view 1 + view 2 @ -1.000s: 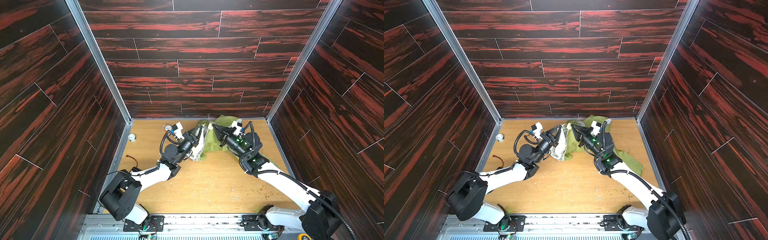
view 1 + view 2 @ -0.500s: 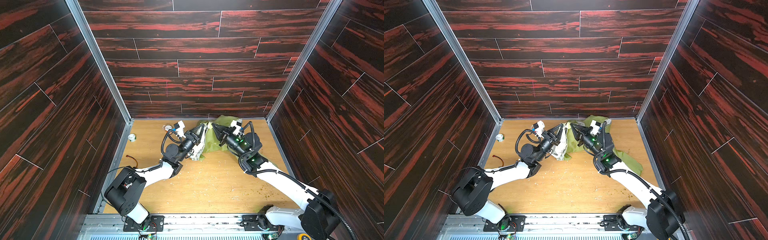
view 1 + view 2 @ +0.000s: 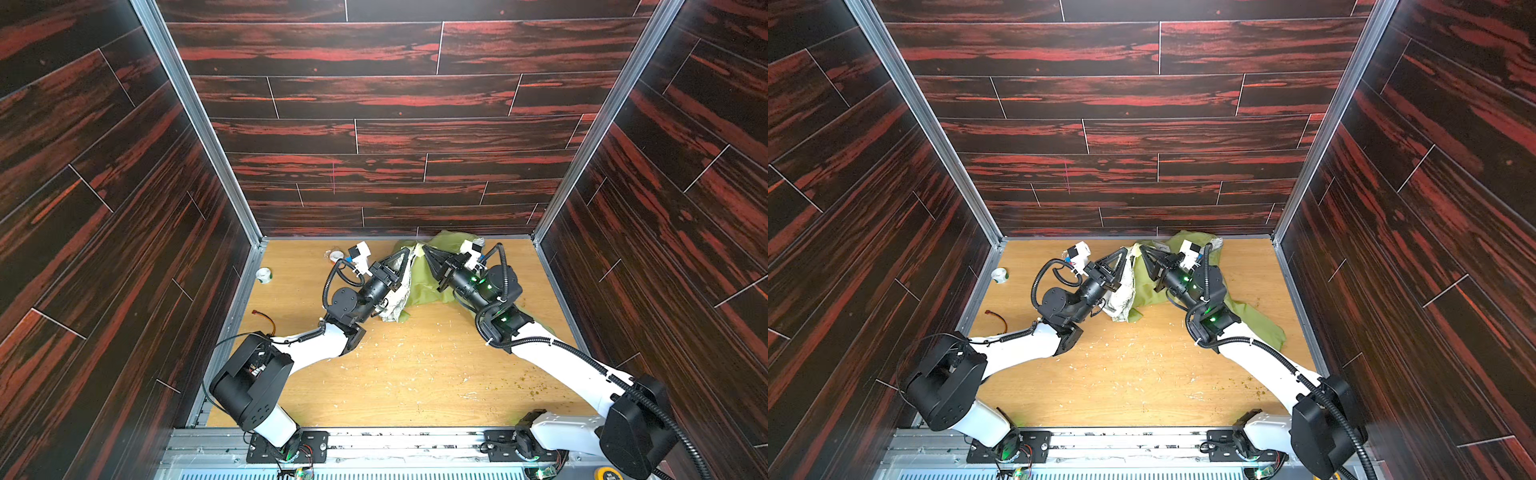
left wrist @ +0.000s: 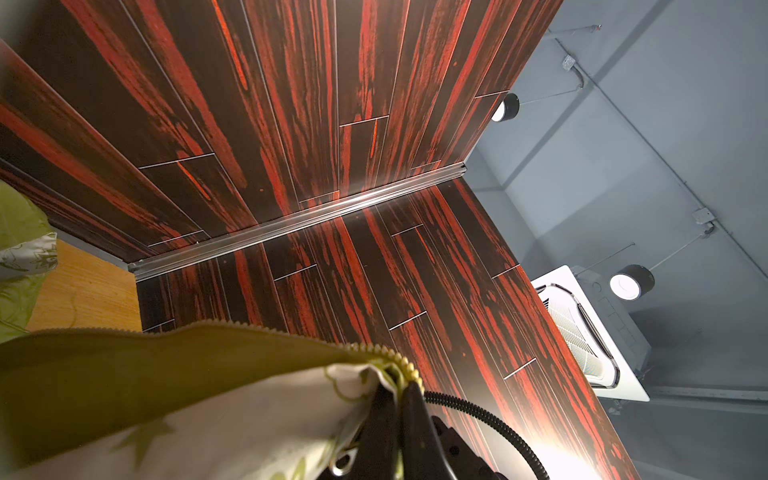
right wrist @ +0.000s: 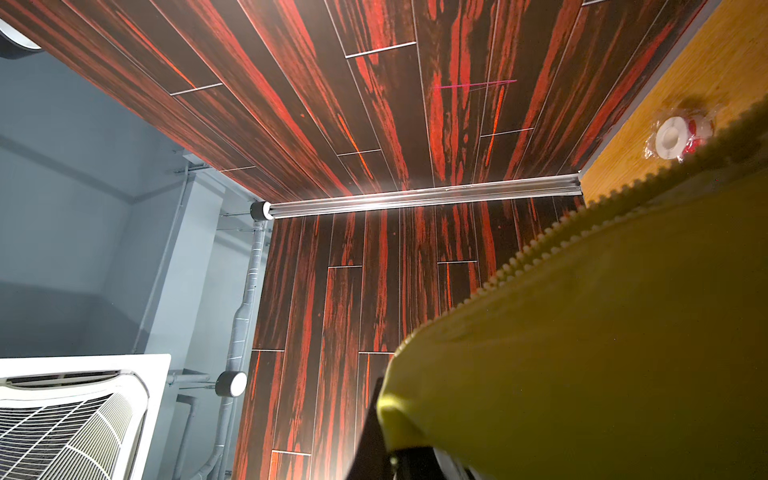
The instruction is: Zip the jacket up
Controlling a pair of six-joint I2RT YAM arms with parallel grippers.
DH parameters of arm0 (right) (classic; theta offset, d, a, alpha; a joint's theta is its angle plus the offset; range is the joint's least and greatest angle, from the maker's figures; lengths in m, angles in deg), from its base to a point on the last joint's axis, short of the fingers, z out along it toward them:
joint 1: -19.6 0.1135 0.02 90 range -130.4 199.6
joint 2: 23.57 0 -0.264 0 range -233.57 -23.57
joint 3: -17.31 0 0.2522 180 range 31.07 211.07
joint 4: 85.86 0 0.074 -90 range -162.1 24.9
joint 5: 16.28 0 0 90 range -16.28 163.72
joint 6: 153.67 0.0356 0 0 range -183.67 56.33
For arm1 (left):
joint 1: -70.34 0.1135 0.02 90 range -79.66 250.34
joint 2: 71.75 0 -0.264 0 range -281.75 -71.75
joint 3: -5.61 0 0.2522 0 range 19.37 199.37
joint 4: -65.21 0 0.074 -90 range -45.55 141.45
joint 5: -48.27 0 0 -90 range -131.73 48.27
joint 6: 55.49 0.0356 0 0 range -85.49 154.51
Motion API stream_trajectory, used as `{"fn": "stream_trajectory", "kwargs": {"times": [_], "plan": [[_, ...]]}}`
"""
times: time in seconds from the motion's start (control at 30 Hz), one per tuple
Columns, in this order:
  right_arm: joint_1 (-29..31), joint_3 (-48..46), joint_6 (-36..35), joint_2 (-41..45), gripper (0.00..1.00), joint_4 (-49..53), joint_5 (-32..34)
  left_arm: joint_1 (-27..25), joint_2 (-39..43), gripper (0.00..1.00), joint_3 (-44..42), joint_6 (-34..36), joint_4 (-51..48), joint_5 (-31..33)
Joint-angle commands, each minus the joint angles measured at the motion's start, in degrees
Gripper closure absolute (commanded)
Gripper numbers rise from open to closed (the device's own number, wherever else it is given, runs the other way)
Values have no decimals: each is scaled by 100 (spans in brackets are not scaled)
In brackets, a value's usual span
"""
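Observation:
The jacket [image 3: 424,284] [image 3: 1148,286] is olive green and hangs lifted at the back of the table, its pale patterned lining [image 3: 394,302] showing on the left. My left gripper [image 3: 409,252] [image 3: 1126,249] is shut on one front edge. In the left wrist view the left gripper [image 4: 401,388] pinches lining and zipper teeth [image 4: 249,327], with a metal pull ring [image 4: 338,465] beside the fingers. My right gripper [image 3: 424,248] [image 3: 1140,247] is shut on the other front edge. In the right wrist view green cloth covers the right gripper [image 5: 384,442], and a toothed edge [image 5: 540,245] runs away from it.
A small white roll or cup lies by the left wall. A wrapped white and red roll [image 3: 336,254] [image 5: 673,137] sits near the back wall. A red and black wire [image 3: 266,319] lies at the left. Dark wood walls enclose the crumb-strewn table [image 3: 415,374].
The left arm has shifted slightly at its elbow. Both grippers stay shut on the jacket's edges, close together near the back wall.

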Motion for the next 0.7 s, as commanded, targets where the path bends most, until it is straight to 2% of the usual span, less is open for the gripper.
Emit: {"fn": "stream_trajectory", "kwargs": {"times": [0.0,0.67], "plan": [[22,83,90,-40,100,-418,102,-15,110,100,137,-49,404,-41],[-14,15,57,105,100,-239,241,-12,186,100,66,-49,404,10]]}}
